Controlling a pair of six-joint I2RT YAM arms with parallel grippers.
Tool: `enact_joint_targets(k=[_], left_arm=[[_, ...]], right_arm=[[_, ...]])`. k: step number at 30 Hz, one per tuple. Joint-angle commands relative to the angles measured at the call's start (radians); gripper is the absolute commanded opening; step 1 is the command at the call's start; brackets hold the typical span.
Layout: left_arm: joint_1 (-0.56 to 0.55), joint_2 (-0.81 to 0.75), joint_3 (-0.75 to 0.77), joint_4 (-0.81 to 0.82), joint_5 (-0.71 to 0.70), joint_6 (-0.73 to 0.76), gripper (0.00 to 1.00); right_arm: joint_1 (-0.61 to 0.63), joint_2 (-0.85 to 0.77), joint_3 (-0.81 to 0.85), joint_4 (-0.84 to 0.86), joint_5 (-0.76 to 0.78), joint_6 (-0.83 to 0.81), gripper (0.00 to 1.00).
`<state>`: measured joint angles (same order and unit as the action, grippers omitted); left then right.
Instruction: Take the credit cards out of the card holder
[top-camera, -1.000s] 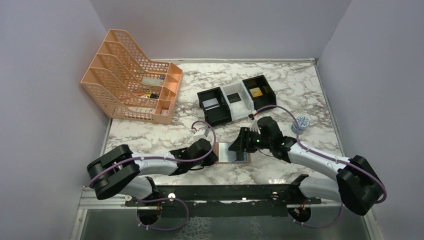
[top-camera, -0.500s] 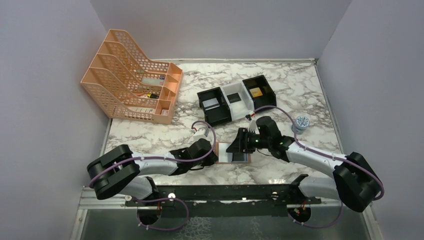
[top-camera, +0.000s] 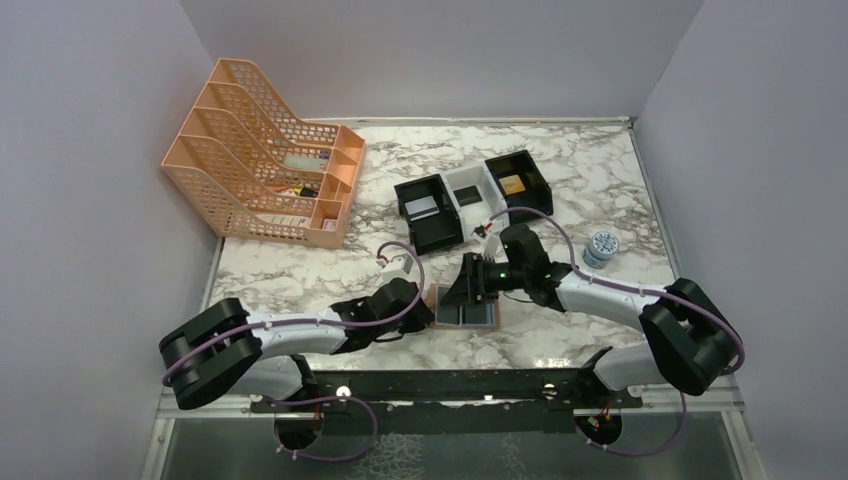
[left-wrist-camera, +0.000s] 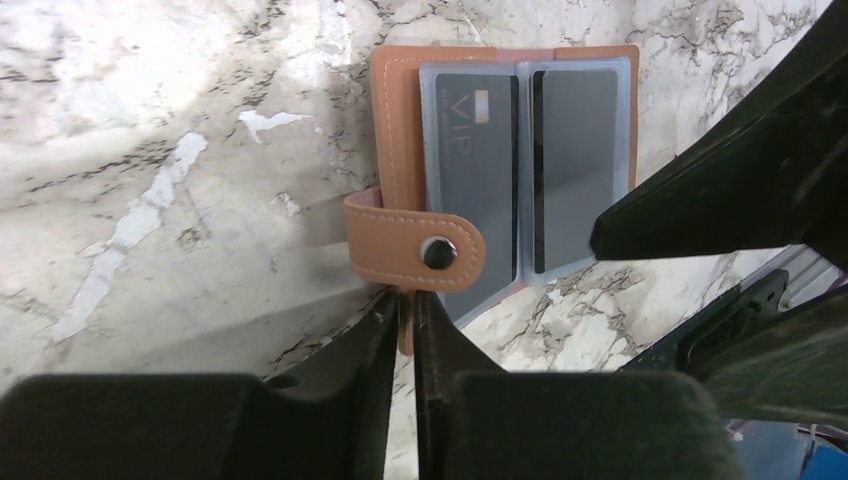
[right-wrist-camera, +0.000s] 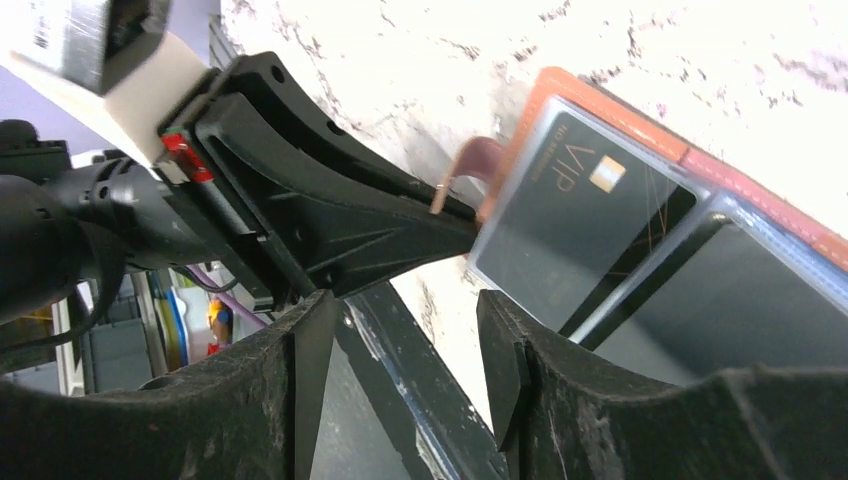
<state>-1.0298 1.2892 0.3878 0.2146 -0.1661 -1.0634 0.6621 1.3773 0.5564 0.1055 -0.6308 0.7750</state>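
Near the front edge of the marble table (top-camera: 300, 270), between the two arms, the tan wallet (left-wrist-camera: 395, 130) lies spread open with its lining up and its snap tab (left-wrist-camera: 425, 250) folded across one side. Two dark grey cards (left-wrist-camera: 468, 160) sit side by side in its pale pockets, one marked VIP and the other plain (left-wrist-camera: 582, 150). The left gripper (left-wrist-camera: 405, 300) has its jaws drawn narrow, starting to open around the wallet's leather edge just beside the tab. The right gripper (right-wrist-camera: 405, 300) hangs low over the cards with its jaws about half spread and nothing between them; whether a finger touches a card I cannot tell. Farther back stand black and white trays (top-camera: 470, 200) and an orange file rack (top-camera: 260, 165)
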Motion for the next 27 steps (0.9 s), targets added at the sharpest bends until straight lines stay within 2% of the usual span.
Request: enact_joint_targets(k=[1, 7, 12, 17, 22, 27], left_arm=[[-0.003, -0.080, -0.035, -0.057, -0.054, -0.027, 0.19], [-0.003, -0.152, -0.042, -0.100, -0.082, -0.025, 0.29], [-0.003, -0.162, -0.024, -0.098, -0.076, 0.009, 0.33], [-0.003, -0.150, 0.006, -0.101, -0.070, 0.054, 0.34], [-0.003, -0.154, 0.022, -0.101, -0.050, 0.079, 0.32], [-0.003, -0.149, 0.029, -0.083, -0.017, 0.114, 0.32]], right_arm=[[0.007, -0.043, 0.050, -0.016, 0.030, -0.034, 0.56], [0.007, -0.071, 0.026, -0.081, 0.168, -0.034, 0.55], [0.006, -0.015, 0.003, -0.061, 0.133, -0.046, 0.50], [0.007, 0.091, 0.012, 0.016, -0.003, -0.065, 0.49], [0.007, 0.140, 0.031, -0.100, 0.183, -0.092, 0.48], [0.007, 0.096, 0.011, -0.131, 0.262, -0.105, 0.49]])
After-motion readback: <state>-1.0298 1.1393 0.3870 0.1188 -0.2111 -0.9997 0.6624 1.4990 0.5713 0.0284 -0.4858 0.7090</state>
